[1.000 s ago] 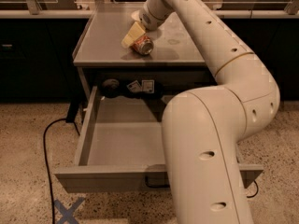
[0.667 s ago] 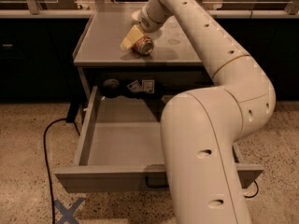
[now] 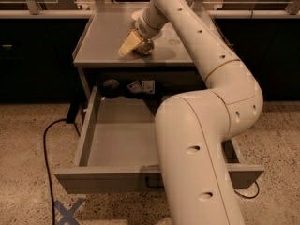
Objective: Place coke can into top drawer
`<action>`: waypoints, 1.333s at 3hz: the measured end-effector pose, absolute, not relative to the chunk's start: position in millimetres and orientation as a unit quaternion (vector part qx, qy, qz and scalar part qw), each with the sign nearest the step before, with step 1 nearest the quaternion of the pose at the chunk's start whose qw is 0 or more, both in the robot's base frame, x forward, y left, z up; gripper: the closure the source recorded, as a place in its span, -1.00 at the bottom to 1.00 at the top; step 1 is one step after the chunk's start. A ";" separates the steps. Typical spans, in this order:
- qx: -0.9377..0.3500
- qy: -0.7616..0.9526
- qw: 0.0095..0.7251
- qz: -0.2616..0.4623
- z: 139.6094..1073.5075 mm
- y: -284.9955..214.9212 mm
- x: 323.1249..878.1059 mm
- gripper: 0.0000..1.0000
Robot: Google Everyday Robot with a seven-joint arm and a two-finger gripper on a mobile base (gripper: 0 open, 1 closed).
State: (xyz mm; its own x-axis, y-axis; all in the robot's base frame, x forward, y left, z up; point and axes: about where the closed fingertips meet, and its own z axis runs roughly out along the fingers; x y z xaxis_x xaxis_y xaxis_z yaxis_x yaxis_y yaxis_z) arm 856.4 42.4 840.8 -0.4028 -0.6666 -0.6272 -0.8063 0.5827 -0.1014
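The coke can lies on its side on the grey cabinet top, its silver end facing the camera. My gripper, with yellowish tips, is down at the can's left side and touches it. The top drawer below is pulled fully out and dark items with white labels lie at its back. Its front panel faces the camera. My big white arm covers the drawer's right half and the middle of the front panel.
A white bowl sits at the back of the cabinet top, partly behind my arm. Dark counters stand on both sides. A black cable runs over the speckled floor at the left. A blue tape cross marks the floor.
The gripper and the can have shifted very slightly toward the front of the cabinet top. The drawer stays open as before.
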 end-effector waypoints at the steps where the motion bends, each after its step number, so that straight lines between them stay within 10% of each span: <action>1: -0.446 0.831 0.311 0.119 833.1 46.6 856.0 -0.65; 4: -0.447 0.831 0.311 0.119 833.0 46.6 856.0 0.75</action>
